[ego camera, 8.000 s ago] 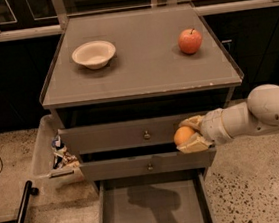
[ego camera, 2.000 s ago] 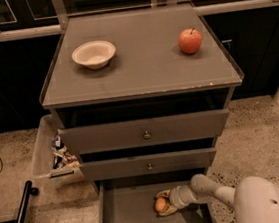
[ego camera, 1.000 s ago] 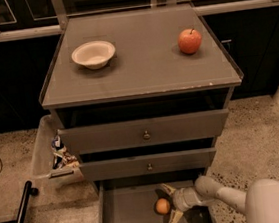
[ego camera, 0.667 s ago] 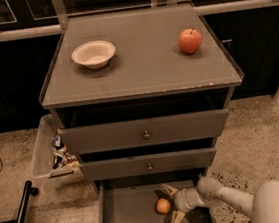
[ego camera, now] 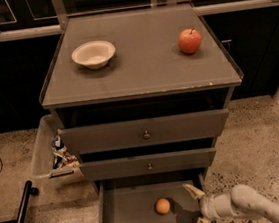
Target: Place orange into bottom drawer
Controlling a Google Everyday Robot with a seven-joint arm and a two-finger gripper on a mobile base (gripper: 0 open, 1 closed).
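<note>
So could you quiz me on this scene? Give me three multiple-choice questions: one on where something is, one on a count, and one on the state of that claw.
1. Where is the orange?
A) out of sight
B) in the bottom drawer
C) on the cabinet top

2. How many fruits lie on the cabinet top?
A) none
B) one
C) three

3. How is the claw?
A) open, just right of the orange, not touching it
B) shut on the orange
C) shut on the apple

Answers:
1 B: the orange rests on the floor of the pulled-out lowest drawer.
2 B: only the apple sits up there, at the right.
3 A: its two fingers are spread, with a gap between them and the orange.
</note>
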